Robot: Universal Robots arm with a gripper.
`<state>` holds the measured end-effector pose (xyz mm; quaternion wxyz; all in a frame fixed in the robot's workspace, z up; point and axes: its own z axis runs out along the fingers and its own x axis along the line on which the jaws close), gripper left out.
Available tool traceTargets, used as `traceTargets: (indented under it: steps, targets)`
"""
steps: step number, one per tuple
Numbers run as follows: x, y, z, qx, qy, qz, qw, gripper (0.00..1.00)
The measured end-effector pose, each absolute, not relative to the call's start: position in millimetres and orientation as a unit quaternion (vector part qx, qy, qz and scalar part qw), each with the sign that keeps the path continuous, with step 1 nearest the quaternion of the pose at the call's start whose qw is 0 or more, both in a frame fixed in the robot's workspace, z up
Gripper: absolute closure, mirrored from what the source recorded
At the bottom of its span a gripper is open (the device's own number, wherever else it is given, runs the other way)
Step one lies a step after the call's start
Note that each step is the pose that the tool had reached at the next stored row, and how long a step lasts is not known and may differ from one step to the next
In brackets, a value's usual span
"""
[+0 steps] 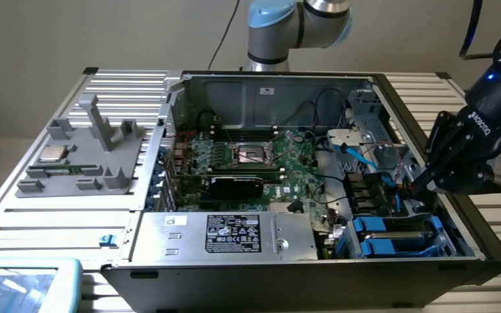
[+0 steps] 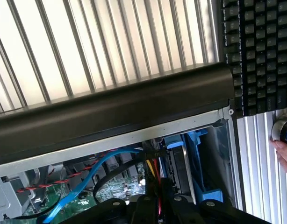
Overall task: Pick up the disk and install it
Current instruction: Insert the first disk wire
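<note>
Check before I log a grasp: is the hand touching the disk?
Cannot tell: the exterior view shows the hand near the disk, with any contact point hidden.

Silver arm (image 1: 268,55) with pale blue joint caps (image 1: 273,16); black hand (image 1: 423,188) with white lettering (image 1: 479,124), a blue light (image 1: 492,77) and black cables (image 1: 474,29) above.

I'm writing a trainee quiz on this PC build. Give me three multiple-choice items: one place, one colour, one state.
1. Where over the computer case is the gripper? A exterior view's left; B exterior view's right, by the drive bays; C dead centre.
2. The drive carriers are: A red; B yellow; C blue.
3. The case is: A open; B closed; C upside down.
Answers: B, it hangs beside the bays; C, their frames are blue; A, the motherboard lies exposed.
</note>
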<state>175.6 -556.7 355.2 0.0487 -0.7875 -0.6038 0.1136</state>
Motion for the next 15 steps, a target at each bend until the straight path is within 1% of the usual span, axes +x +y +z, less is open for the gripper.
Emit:
traceTargets:
  steps: [4, 9, 15]
  targets:
    - [171.5, -556.3, 357.1, -0.789, -0.603, 0.117, 0.034, 0.85]
    - [166.6, -556.3, 357.2, -0.79, -0.599, 0.129, 0.01, 0.85]
    - [165.2, -556.2, 357.2, -0.791, -0.597, 0.129, 0.01, 0.85]
